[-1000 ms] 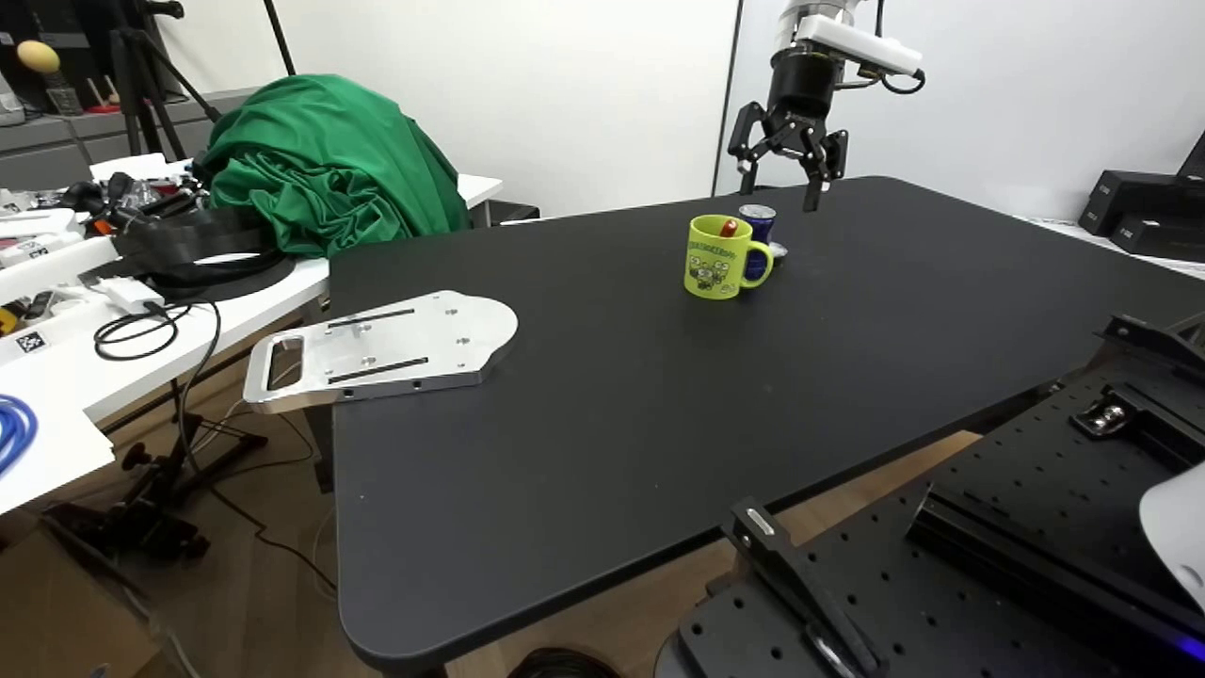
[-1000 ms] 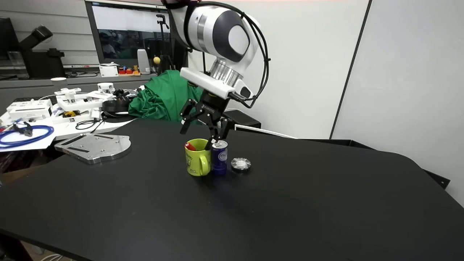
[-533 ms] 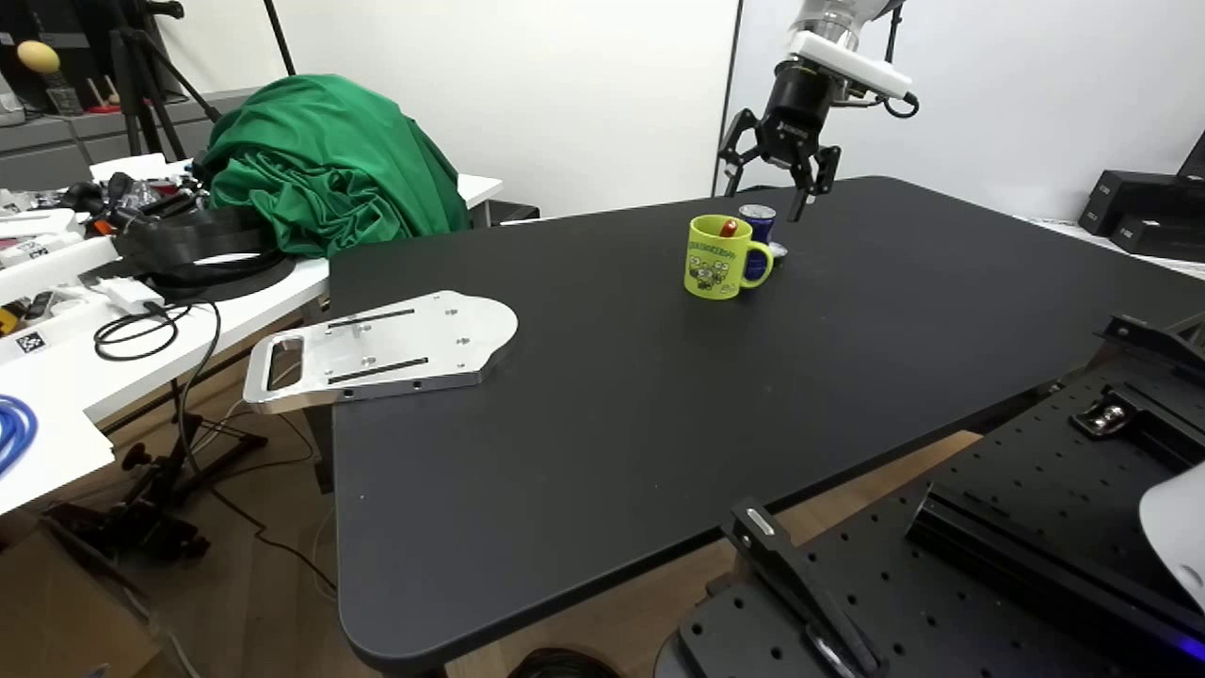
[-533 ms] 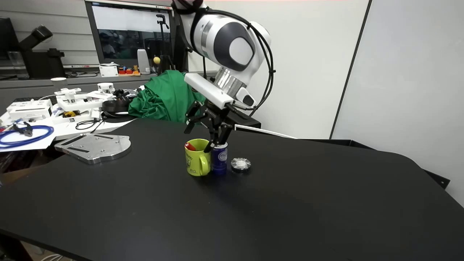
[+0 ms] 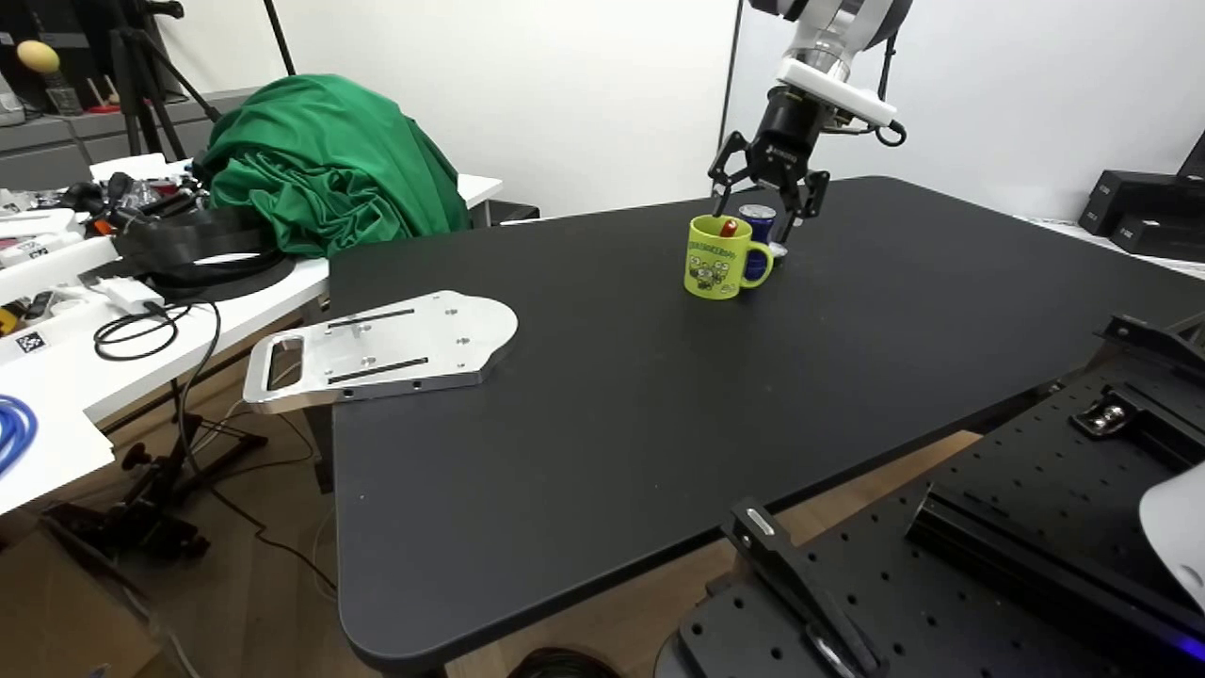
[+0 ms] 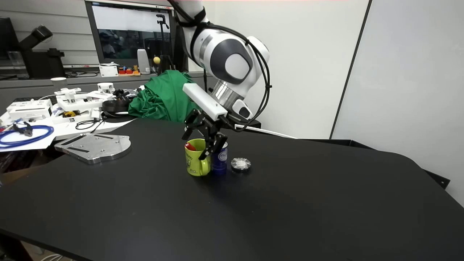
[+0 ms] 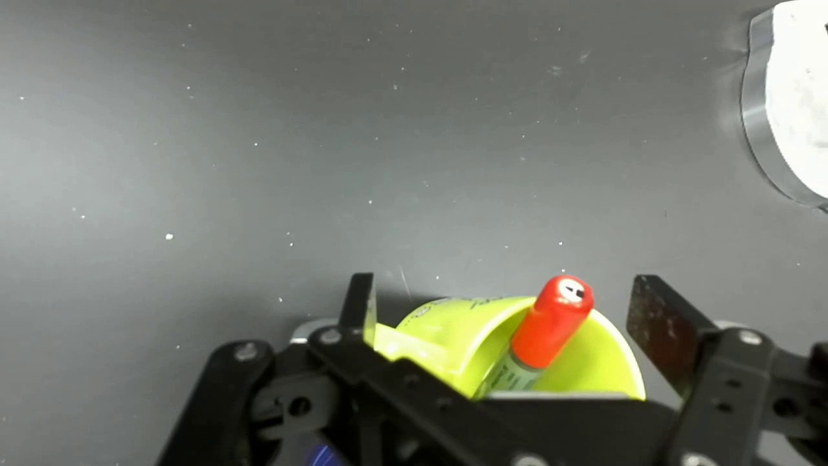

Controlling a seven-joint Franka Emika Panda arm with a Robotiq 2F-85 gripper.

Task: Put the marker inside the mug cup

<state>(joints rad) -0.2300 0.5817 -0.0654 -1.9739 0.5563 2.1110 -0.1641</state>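
Note:
The yellow-green mug cup [image 5: 711, 271] stands upright on the dark table, with a dark print on its wall; it also shows in an exterior view [image 6: 193, 165]. The marker [image 7: 550, 323] leans inside the mug, its red cap sticking above the rim and its pale green body partly visible. Its red end shows in both exterior views [image 5: 729, 228] [image 6: 190, 146]. My gripper [image 7: 504, 285] is open and tilted, low at the mug, with its fingers [image 7: 358, 301] on either side of the mug in the wrist view. It holds nothing. The gripper's linkage hides the lower part of the mug opening in the wrist view.
A blue can [image 6: 219, 161] stands close beside the mug on its handle side. A small round black item with a clear top [image 6: 241, 164] lies beside the can. A silver metal plate [image 5: 405, 344] lies at the table's edge.
My gripper has come down and closer to the mug over the last second, staying open. The mug, marker and can have not moved.

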